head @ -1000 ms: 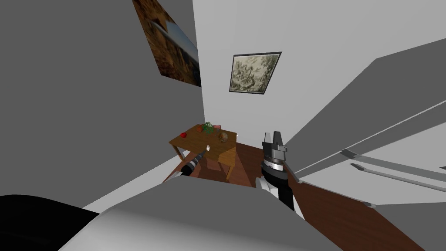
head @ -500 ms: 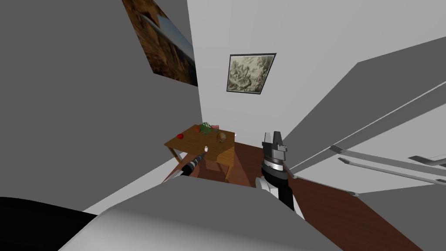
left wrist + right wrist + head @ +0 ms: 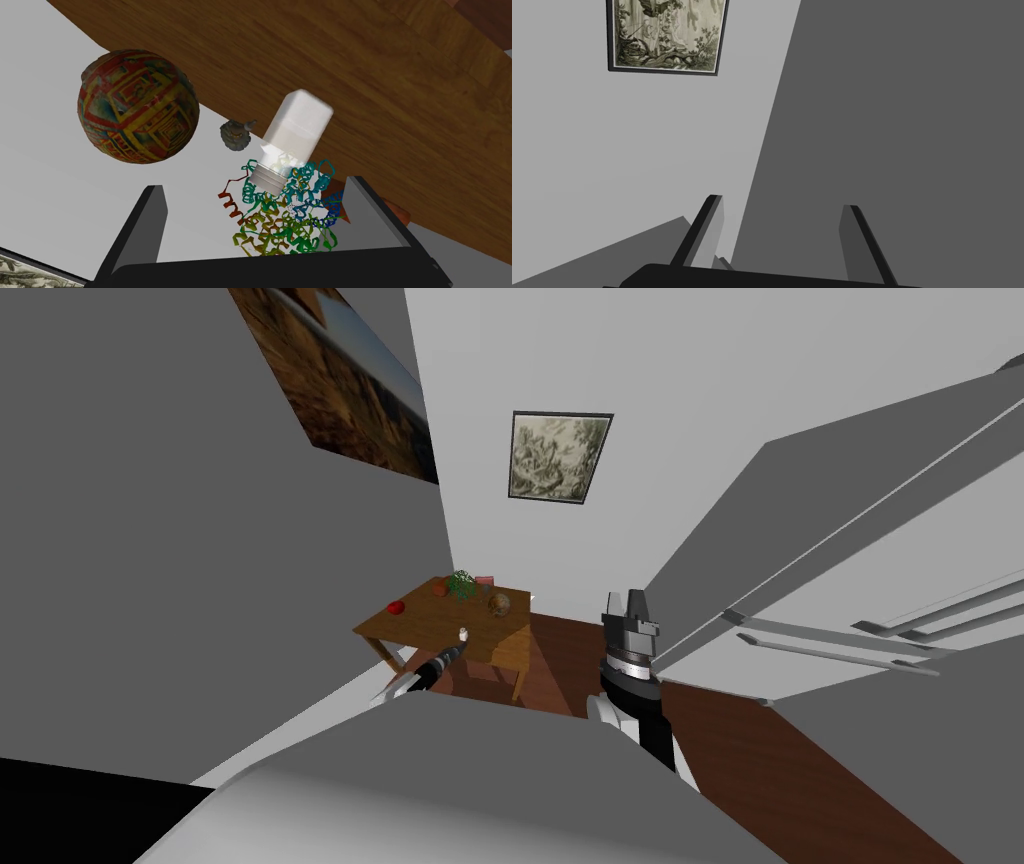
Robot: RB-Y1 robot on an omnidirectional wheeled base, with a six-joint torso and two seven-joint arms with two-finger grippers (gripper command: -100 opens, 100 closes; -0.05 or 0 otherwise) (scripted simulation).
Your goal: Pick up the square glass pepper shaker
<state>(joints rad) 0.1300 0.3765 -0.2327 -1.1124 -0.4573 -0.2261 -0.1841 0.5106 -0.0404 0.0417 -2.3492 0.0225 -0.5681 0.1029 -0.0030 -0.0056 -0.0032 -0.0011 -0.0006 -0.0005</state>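
After my rightward turn: white shaker (image 3: 296,129) on wooden table (image 3: 425,614).

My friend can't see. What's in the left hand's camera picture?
A white square shaker with a grey cap stands on a wooden table, just beyond the left arm's open jaws, not gripped. Near it are a colourful patterned ball and a rainbow tangle of ribbons.
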